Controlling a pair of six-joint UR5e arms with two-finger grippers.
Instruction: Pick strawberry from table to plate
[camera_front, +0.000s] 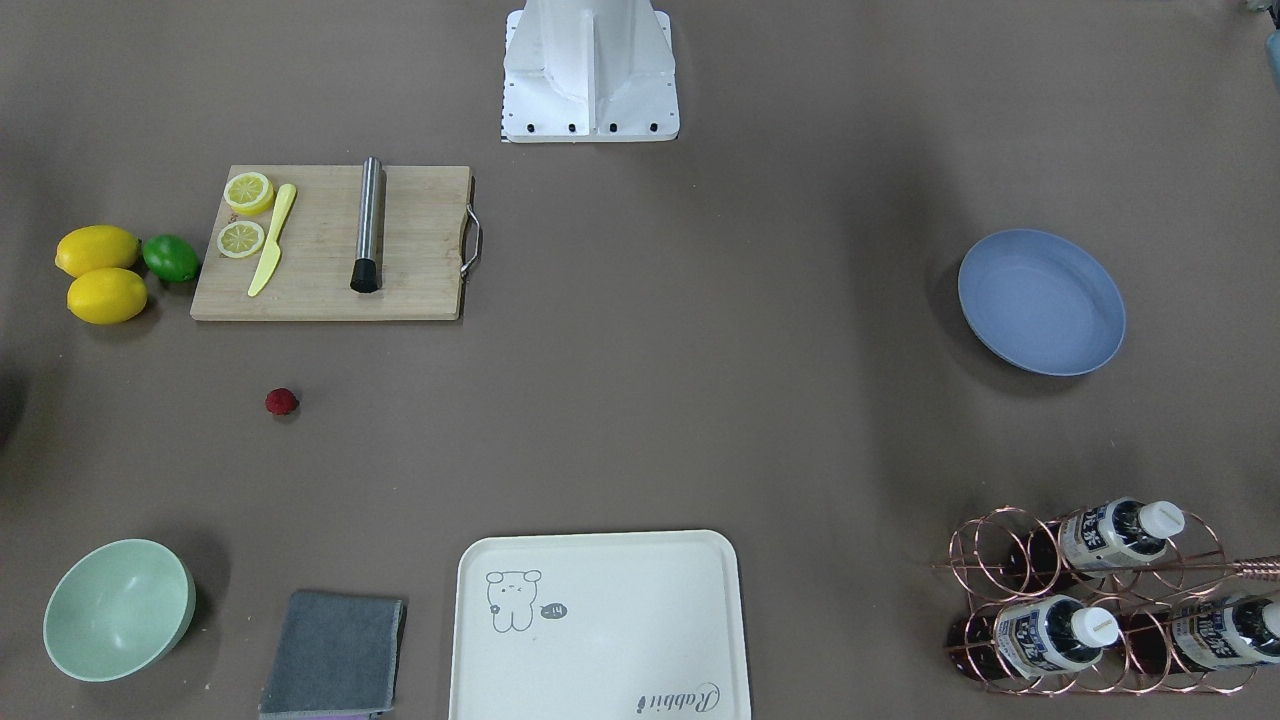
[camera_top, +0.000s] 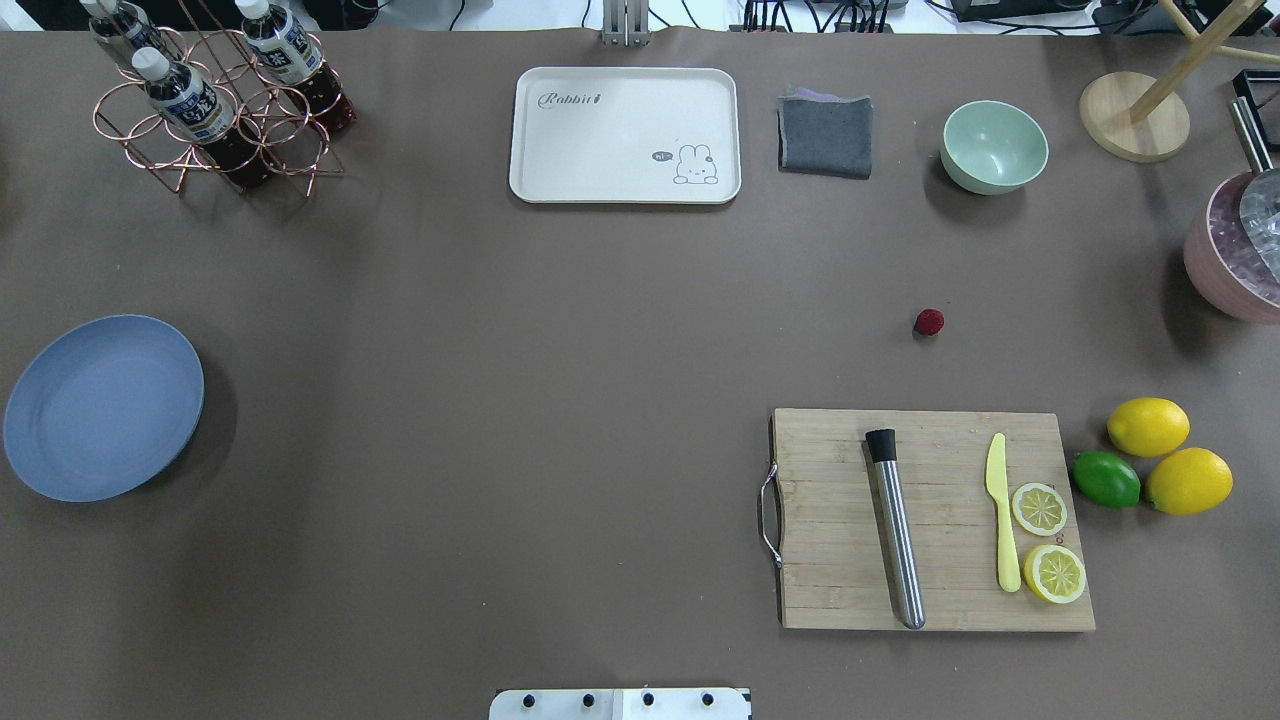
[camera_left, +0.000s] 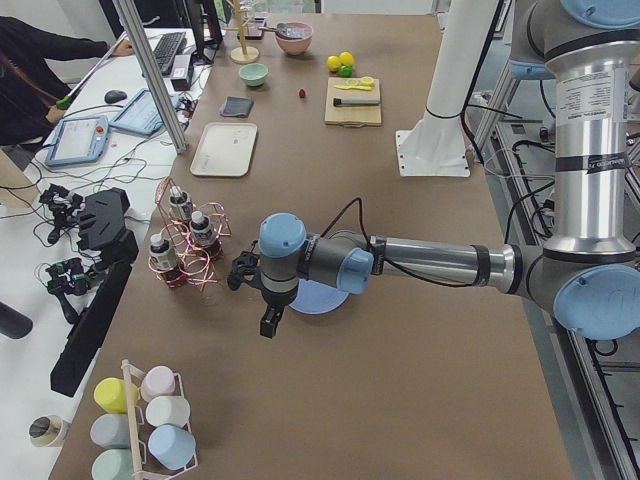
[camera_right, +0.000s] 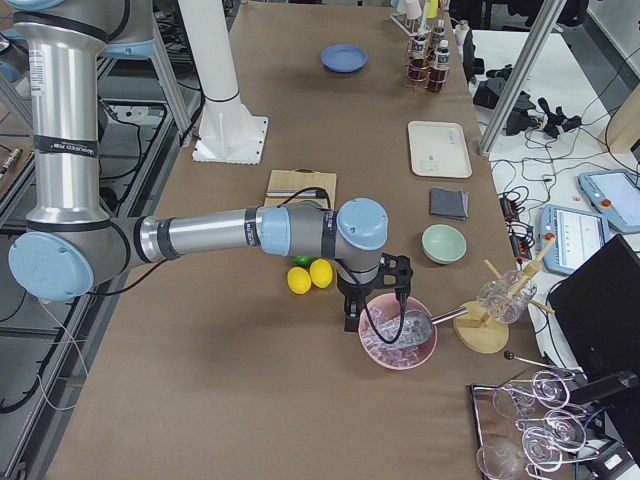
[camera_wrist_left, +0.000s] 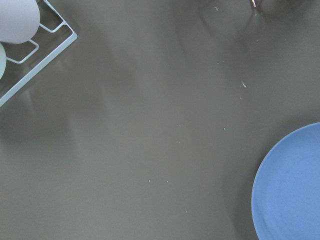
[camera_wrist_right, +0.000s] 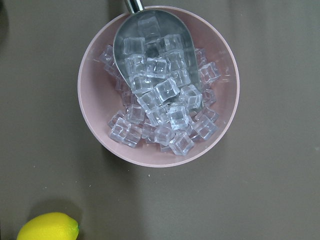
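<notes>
- Currently the strawberry (camera_top: 929, 321) is lying alone on the bare table (camera_top: 560, 400), between the cutting board (camera_top: 930, 520) and the mint bowl (camera_top: 994, 146), touching nothing.
- The plate (camera_top: 103, 407) is sitting empty on the robot's left side, well apart from the berry.
- The right gripper (camera_right: 352, 318) is hanging over the pink bowl of ice (camera_right: 398, 345), and the left gripper (camera_left: 268, 325) is hovering beside the plate. Both are standing fully open. Neither is holding the berry.
- The berry is looking very light, tiny and roundish. Its bumps are probably offering some grip, yet a one-sided nudge is likely to send it rolling.
- Taking it across its widest middle is looking safest, with fingers descending on either side and closing gently in case it is soft.
</notes>
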